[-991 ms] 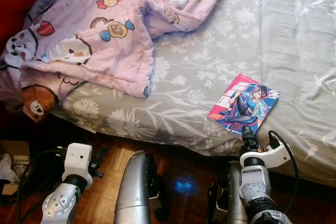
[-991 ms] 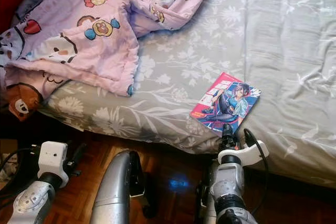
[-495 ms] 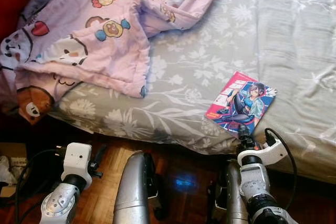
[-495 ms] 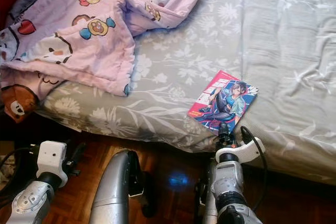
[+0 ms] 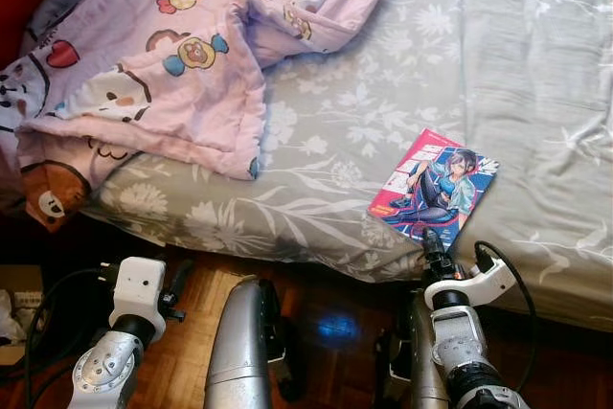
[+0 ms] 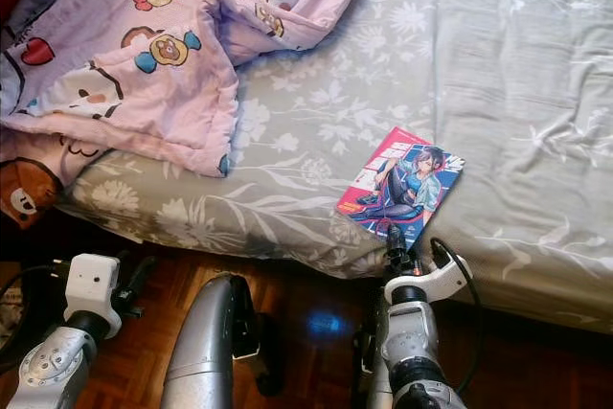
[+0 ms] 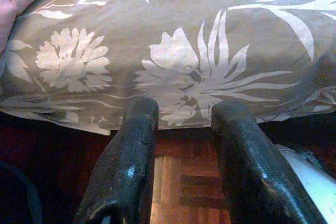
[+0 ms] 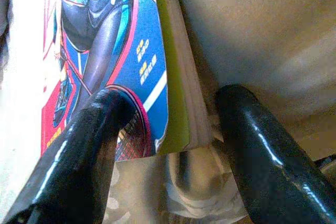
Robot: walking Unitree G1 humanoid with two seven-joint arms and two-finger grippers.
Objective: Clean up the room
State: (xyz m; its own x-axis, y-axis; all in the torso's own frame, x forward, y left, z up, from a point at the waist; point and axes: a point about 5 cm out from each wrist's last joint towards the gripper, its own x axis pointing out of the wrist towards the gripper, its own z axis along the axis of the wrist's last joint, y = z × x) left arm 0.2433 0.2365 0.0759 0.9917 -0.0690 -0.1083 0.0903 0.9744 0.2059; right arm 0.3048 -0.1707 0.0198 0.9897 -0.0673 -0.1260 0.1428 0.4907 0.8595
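The comic book (image 5: 433,185) lies flat on the bed (image 5: 536,64), close to its near edge. The right claw (image 8: 170,145) is at the book's near corner. Its two black fingers (image 8: 79,156) are spread apart, one on each side of the corner, and they do not squeeze it yet. So I think the cleaning has only just begun: the book is not picked up. The left claw (image 7: 184,150) hangs low by the bed's side, open and holding nothing. The pink blanket (image 5: 172,55) sits crumpled on the bed, well apart from the book.
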